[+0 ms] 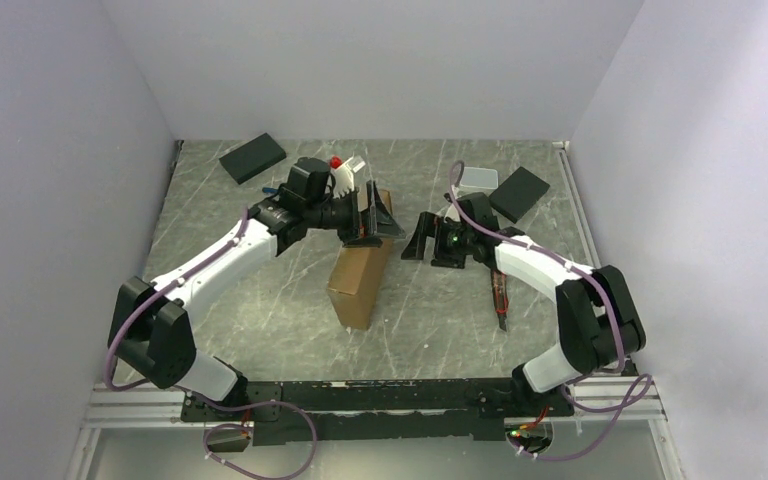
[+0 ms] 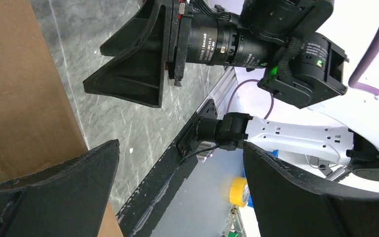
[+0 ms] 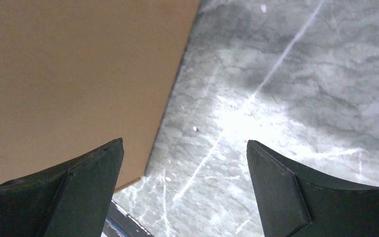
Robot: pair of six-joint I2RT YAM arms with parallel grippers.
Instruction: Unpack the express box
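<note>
The express box [image 1: 358, 282], plain brown cardboard, sits mid-table with its long side running from far to near. My left gripper [image 1: 374, 216] is at the box's far end, open. In the left wrist view the box [image 2: 19, 98] lies outside the left finger, and nothing is between the fingertips of the left gripper [image 2: 180, 148]. My right gripper [image 1: 422, 238] hangs open just right of the box and faces it. The right wrist view puts a box face [image 3: 79, 74] at upper left, with the box's edge and table between the fingertips of the right gripper [image 3: 185, 143].
Two black flat blocks lie at the back, one far left [image 1: 253, 157] and one far right [image 1: 519, 193]. A small white-grey case [image 1: 478, 179] sits beside the right one. A red-and-white item [image 1: 344, 166] lies behind the left gripper. A thin dark tool [image 1: 500, 296] rests under the right arm.
</note>
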